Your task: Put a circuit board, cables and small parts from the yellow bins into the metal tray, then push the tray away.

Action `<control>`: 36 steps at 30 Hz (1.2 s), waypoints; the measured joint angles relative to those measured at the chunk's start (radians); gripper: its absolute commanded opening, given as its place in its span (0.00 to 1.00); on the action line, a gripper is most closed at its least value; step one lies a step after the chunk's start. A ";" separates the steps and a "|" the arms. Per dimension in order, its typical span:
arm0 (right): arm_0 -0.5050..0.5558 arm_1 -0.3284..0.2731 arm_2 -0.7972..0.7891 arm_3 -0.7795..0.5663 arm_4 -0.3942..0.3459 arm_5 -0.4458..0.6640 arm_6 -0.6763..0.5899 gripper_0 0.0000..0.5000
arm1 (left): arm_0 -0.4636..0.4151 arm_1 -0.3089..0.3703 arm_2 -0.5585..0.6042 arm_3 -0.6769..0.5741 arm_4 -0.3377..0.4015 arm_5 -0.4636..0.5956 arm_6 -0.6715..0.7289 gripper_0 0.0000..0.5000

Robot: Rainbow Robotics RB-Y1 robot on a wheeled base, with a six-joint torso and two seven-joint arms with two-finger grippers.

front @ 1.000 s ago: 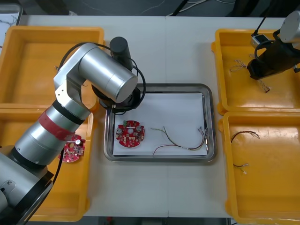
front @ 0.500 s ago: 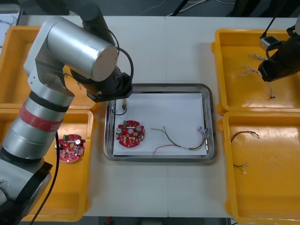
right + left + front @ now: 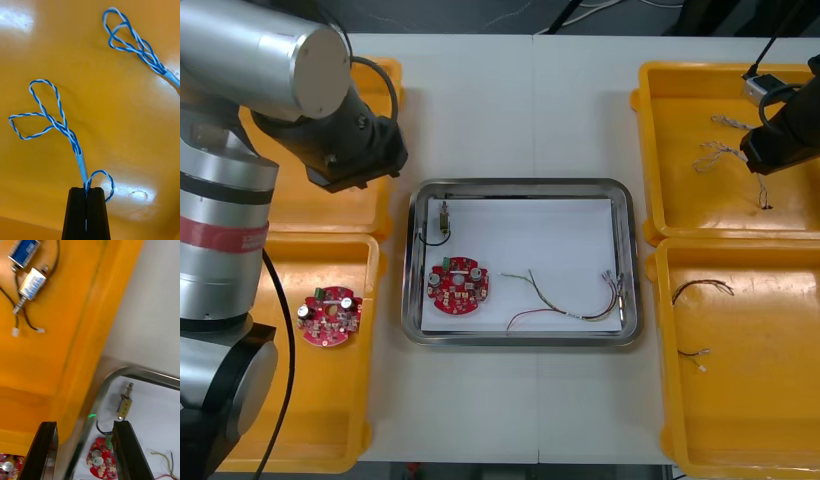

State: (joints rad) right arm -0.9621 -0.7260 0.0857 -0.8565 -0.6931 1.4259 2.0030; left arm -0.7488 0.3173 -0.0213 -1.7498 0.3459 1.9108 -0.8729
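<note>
In the metal tray [image 3: 520, 188] at the table's middle, a round red circuit board [image 3: 459, 284] lies nearest, a red and yellow cable [image 3: 570, 300] beside it and a small metal part [image 3: 444, 213] in the far left corner. Beyond, the left wrist view reveals the left tool [image 3: 83, 425] spread wide and empty above the far left yellow bin's [image 3: 385, 75] wall. In the far right yellow bin [image 3: 680, 215], the right wrist view has the right tool [image 3: 86, 190] pinched closed on a twisted blue and white cable [image 3: 56, 123].
</note>
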 measured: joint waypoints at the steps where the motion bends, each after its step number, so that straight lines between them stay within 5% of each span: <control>1: 0.022 0.000 -0.010 -0.038 0.000 0.003 0.000 0.00 | 0.000 0.005 0.012 0.005 -0.012 0.000 -0.017 0.90; 10: 0.132 -0.003 -0.047 -0.165 0.001 0.008 0.000 0.06 | -0.001 0.057 0.114 0.124 -0.092 -0.045 -0.122 0.91; 12: 0.136 -0.004 -0.048 -0.167 0.001 0.008 0.000 0.24 | -0.001 0.071 0.132 0.158 -0.107 -0.071 -0.122 0.92; 14: 0.136 -0.004 -0.048 -0.167 0.001 0.008 0.000 0.69 | -0.002 0.084 0.152 0.192 -0.120 -0.088 -0.122 0.93; 17: 0.136 -0.005 -0.048 -0.167 0.001 0.008 0.000 0.97 | -0.012 0.101 0.183 0.240 -0.138 -0.100 -0.122 0.95; 36: 0.105 -0.006 0.010 -0.219 0.002 0.033 0.000 1.00 | -0.130 0.123 0.229 0.497 -0.190 -0.314 -0.082 1.00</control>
State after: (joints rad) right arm -0.8573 -0.7323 0.0957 -1.0752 -0.6916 1.4587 2.0029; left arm -0.8791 0.4407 0.2081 -1.2526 0.1555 1.5965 -0.9548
